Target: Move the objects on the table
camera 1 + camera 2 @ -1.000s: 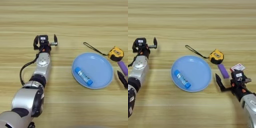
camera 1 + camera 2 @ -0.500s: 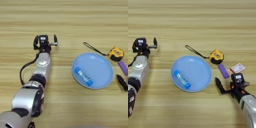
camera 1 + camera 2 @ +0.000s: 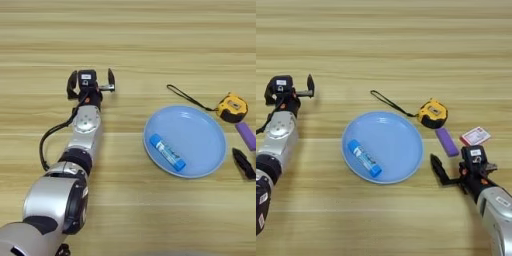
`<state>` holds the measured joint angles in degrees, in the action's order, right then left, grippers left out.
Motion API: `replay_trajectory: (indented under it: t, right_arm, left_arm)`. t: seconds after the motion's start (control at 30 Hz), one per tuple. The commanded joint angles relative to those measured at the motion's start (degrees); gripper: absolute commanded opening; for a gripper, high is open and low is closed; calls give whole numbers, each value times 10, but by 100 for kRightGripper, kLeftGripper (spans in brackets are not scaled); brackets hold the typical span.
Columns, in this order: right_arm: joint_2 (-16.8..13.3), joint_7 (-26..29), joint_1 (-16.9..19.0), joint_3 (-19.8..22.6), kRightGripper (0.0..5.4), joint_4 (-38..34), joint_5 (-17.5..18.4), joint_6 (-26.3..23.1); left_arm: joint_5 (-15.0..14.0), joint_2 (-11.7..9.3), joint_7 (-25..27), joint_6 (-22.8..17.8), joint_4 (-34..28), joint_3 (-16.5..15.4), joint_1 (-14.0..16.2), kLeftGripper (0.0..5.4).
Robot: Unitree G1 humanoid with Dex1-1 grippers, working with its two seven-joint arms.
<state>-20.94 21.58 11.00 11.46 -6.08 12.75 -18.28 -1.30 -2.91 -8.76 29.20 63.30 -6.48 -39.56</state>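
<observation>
The yellow-and-black tape measure (image 3: 432,113) lies right of centre on the table (image 3: 130,40), its black strap (image 3: 387,101) trailing to the left. Just in front of it, the flat purple block (image 3: 447,141) rests on the wood. My right gripper (image 3: 463,171) is open a little nearer than the block, with its left finger (image 3: 437,170) just short of the block's near end and nothing between the fingers. My left gripper (image 3: 91,83) is open at the left of the table, well away from both objects.
A round blue plate (image 3: 401,137) sits in the middle and holds a blue-and-white tube (image 3: 364,158). A small red-and-white card (image 3: 475,135) lies right of the purple block. The left arm (image 3: 82,135) stretches up from the near left.
My right gripper has moved down to the table top, uncovering more of the card. The left arm and the objects have not moved.
</observation>
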Motion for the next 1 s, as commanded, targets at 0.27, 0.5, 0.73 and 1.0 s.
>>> replay_trajectory:
  t: [0.27,0.5,0.73,1.0]
  right_arm:
    - [1,2,-28,-17,537,51,-7,-2]
    - [3,6,-43,-28,537,70,-9,2]
    - [0,6,-53,-26,515,98,-7,8]
    - [0,5,-53,-24,438,101,-5,15]
  left_arm:
    - [8,4,-4,-2,-4,2,0,540]
    - [11,6,-5,-2,-5,0,0,540]
    - [13,7,-7,-2,-6,0,0,540]
    - [14,8,-8,-3,-6,0,0,540]
